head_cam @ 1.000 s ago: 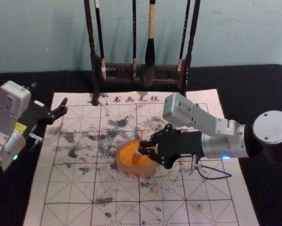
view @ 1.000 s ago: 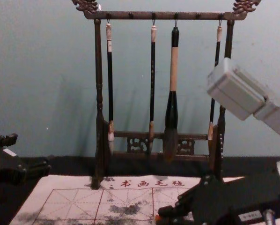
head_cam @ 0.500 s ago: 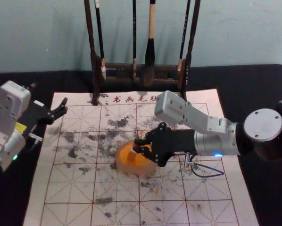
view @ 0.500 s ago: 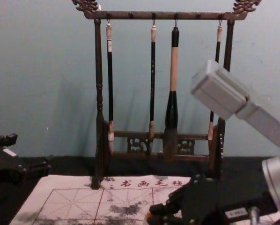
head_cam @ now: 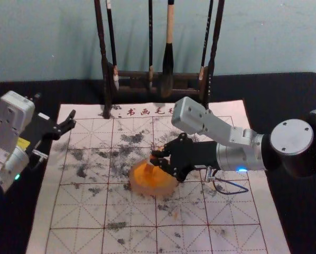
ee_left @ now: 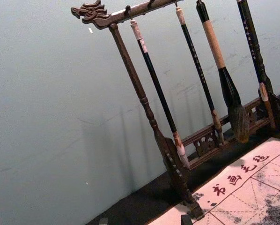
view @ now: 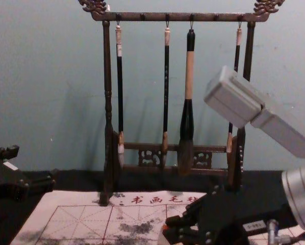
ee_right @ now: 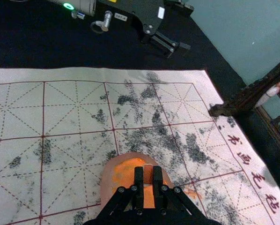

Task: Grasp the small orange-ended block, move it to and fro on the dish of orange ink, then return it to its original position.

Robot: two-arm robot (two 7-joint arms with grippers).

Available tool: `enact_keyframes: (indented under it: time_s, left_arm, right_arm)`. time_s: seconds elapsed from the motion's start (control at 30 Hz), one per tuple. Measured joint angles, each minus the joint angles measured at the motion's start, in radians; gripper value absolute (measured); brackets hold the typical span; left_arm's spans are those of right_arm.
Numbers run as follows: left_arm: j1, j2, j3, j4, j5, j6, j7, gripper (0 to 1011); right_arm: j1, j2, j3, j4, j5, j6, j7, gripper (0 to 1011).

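The dish of orange ink (head_cam: 147,189) lies mid-mat. Over its back part is my right gripper (head_cam: 157,159), reaching in from the right. In the right wrist view my right gripper (ee_right: 148,180) has the small block (ee_right: 148,172) clasped between its two fingers, above the orange ink of the dish (ee_right: 106,186). Whether the block touches the ink I cannot tell. My left gripper (head_cam: 54,110) is parked at the mat's back left, open; its fingertips stand wide apart in the left wrist view, where my left gripper (ee_left: 144,220) holds nothing.
A dark wooden rack (head_cam: 131,74) with several hanging brushes stands behind the white gridded mat (head_cam: 79,211). Grey and black ink marks spot the mat. The large brush (view: 186,122) hangs toward the rack's right half.
My right gripper has moved left and slightly toward the back over the dish, carrying the block along. The dish and my left arm have stayed in place.
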Motion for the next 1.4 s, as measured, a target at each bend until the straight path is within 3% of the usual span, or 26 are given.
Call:
enact_keyframes:
  time_s: [0.93,1.4]
  left_arm:
    - [0.000,0.000,0.000,0.000,0.000,0.000,0.000,1001]
    - [0.000,0.000,0.000,0.000,0.000,0.000,0.000,1001]
  right_arm:
    - [-0.019,0.045,0.035,-0.018,0.006,-0.024,0.013,109]
    - [-0.032,0.061,0.024,-0.037,0.012,-0.033,0.030,109]
